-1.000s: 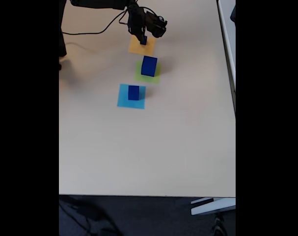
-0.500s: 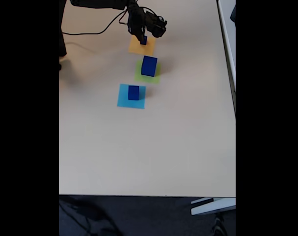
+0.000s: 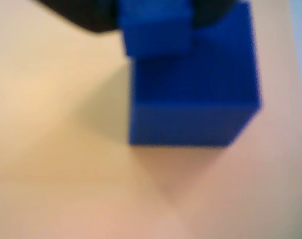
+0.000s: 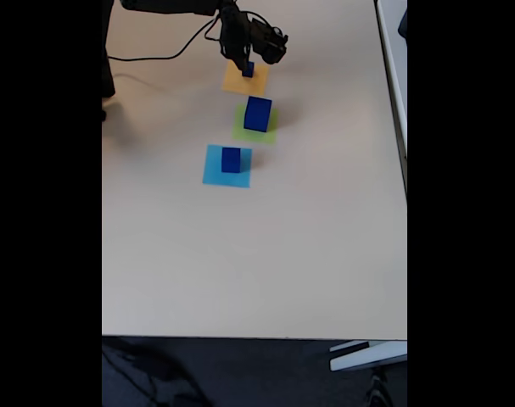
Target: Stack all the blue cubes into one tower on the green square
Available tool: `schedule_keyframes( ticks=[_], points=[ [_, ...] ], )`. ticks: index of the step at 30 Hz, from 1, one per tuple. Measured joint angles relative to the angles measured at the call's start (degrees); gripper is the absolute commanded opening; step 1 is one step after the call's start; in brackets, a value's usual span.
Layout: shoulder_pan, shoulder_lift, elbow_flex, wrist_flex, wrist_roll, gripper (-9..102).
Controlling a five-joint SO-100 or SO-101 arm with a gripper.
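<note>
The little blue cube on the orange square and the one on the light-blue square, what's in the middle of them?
In the fixed view, the biggest blue cube sits between them, on the green square.

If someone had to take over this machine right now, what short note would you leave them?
Hand: at the far end of the table in the fixed view, closed on the smallest blue cube above the orange-yellow square.
Largest blue cube: sits on the green square.
Middle blue cube: on the light-blue square.
Done: tower base in place, smallest cube gripped.
Left: nothing stacked yet; both smaller cubes must go onto the largest, probably the middle one first.
</note>
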Motion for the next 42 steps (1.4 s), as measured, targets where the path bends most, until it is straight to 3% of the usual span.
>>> schedule_keyframes(
  ticks=[42],
  points=[
    [-1.67, -1.58, -4.48, 1.05, 3.16, 5]
  ],
)
